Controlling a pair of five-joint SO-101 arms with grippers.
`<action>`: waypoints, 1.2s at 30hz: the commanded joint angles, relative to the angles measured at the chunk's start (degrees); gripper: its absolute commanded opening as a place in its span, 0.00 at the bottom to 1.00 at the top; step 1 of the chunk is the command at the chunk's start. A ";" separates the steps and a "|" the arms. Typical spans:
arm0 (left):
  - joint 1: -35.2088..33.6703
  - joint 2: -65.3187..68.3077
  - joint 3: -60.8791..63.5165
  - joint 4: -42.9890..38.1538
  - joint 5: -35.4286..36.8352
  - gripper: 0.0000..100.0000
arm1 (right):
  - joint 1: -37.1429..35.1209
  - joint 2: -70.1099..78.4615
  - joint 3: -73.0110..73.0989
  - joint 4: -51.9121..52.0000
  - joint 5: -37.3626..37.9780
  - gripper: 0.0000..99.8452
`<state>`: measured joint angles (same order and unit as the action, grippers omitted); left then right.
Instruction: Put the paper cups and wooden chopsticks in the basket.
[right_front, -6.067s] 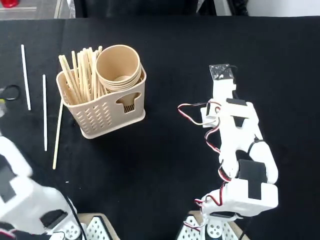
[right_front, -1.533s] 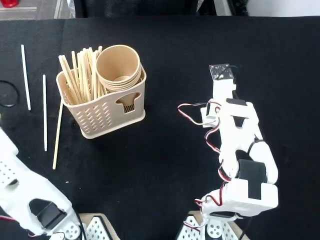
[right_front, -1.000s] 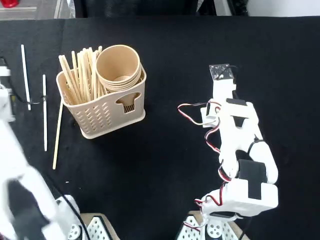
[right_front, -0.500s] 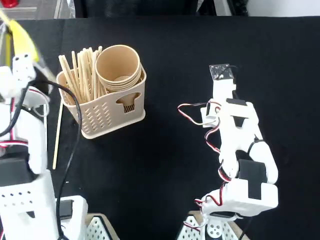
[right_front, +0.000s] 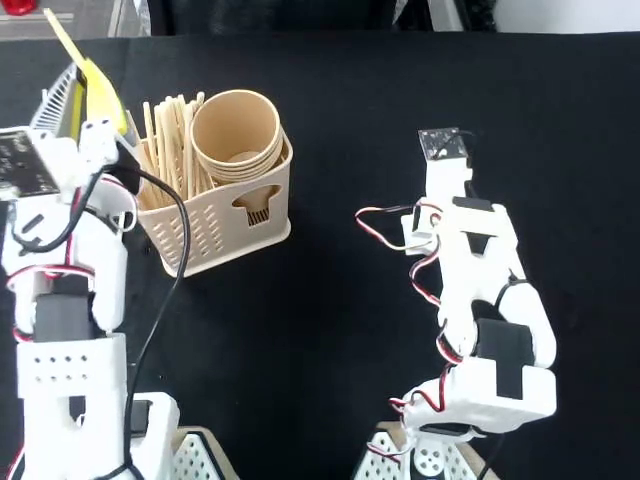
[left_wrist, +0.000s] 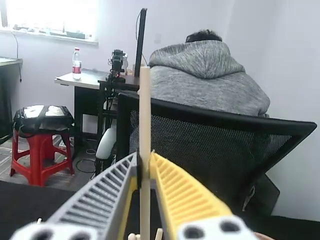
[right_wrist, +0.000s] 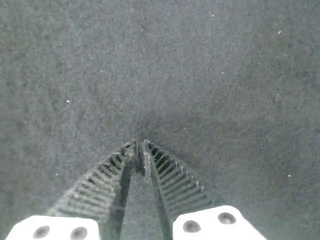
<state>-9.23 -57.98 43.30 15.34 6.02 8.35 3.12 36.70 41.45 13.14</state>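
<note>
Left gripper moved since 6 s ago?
Yes. The left gripper swung from the high view's near-left corner up beside the basket's left side, shut on a chopstick.

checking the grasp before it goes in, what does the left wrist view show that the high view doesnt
Left wrist view: a wooden chopstick pinched upright in the left tool, with a black mesh chair in the room behind.
High view: the basket holding bundled chopsticks and stacked paper cups, and the right arm over the black table.
Both: the left tool's grey and yellow fingers.
</note>
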 joint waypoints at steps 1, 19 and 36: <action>0.22 -0.70 4.35 -2.90 0.44 0.03 | 0.53 -0.75 -0.31 -0.35 0.53 0.01; -14.46 13.45 -28.79 44.04 1.93 0.23 | 0.53 -0.75 -0.31 -0.35 0.53 0.01; -28.18 70.33 -54.55 50.46 -14.15 0.21 | 0.53 -0.57 -0.31 -0.62 0.53 0.01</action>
<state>-36.13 3.74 -2.42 66.51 -5.76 8.35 3.12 36.70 41.45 13.14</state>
